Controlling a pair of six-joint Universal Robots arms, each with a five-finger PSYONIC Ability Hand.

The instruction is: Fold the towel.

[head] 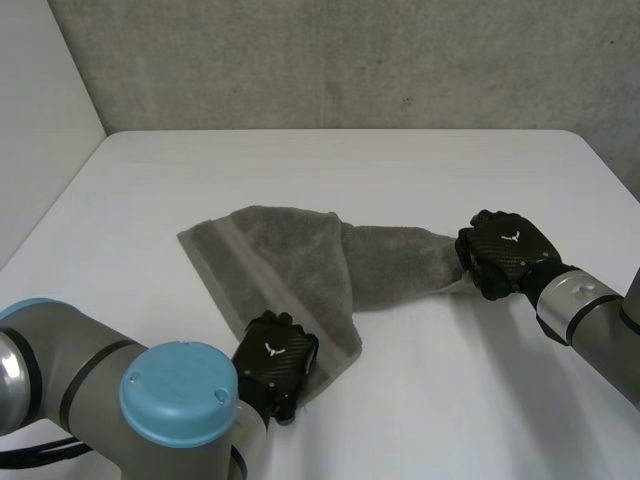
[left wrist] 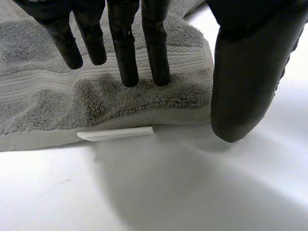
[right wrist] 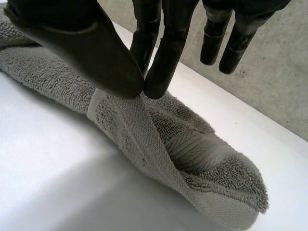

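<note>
A grey towel (head: 290, 265) lies crumpled on the white table (head: 350, 170), broad at the left and bunched into a narrow tail at the right. My left hand (head: 275, 362) rests on its near corner. In the left wrist view the straight fingers (left wrist: 125, 48) press down on the towel (left wrist: 48, 101) just behind its hem, with the thumb (left wrist: 245, 82) off the cloth above bare table. My right hand (head: 505, 252) is at the towel's right end. There the thumb (right wrist: 96, 53) and fingers pinch a fold of the towel (right wrist: 192, 149), lifting it slightly.
A white label (left wrist: 115, 134) sticks out from under the towel's hem by my left fingertips. A grey wall runs behind the table's far edge. Bare tabletop surrounds the towel.
</note>
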